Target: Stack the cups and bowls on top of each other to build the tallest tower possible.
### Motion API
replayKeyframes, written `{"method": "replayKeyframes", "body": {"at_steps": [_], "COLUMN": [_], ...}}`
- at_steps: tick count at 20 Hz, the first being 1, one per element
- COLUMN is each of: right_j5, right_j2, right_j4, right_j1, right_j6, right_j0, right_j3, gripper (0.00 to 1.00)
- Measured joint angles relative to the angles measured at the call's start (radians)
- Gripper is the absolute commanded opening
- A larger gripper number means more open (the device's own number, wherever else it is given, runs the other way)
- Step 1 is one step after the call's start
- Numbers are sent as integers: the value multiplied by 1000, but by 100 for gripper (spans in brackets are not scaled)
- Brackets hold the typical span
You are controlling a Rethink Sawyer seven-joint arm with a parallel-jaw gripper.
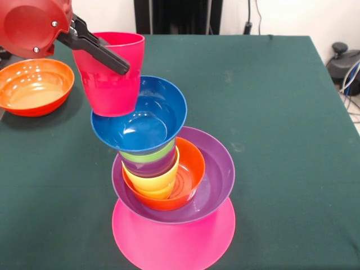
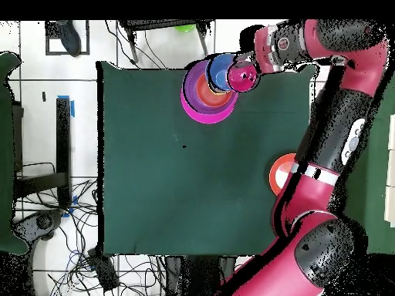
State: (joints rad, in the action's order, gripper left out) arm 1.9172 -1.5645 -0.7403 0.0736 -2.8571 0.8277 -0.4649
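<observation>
Nearest the front camera, the pink bowl (image 1: 173, 239) lies upturned as tower base. On it sit the purple bowl (image 1: 216, 174), small orange bowl (image 1: 191, 169), yellow cup (image 1: 152, 183), then purple and green cups, and the tilted blue bowl (image 1: 152, 121) on top. The claw (image 1: 107, 56) grips the red cup (image 1: 109, 76) by its rim, held at the blue bowl's edge, not yet placed. A large orange bowl (image 1: 34, 87) remains loose on the green bench (image 1: 281, 140). The tower is mostly built; I judge two pieces are left.

Overhead, the tower (image 2: 208, 92) stands at a bench edge, the arm (image 2: 339, 116) reaching over it. Cables litter the tiled floor (image 2: 46, 100).
</observation>
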Motion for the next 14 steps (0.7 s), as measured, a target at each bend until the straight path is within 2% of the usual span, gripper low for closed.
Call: {"method": "replayKeyframes", "body": {"at_steps": [14], "right_j5": [-96], "right_j2": [127], "right_j4": [103], "right_j1": [39], "right_j6": [0], "right_j0": [-14], "right_j3": [-9], "gripper": [0]}}
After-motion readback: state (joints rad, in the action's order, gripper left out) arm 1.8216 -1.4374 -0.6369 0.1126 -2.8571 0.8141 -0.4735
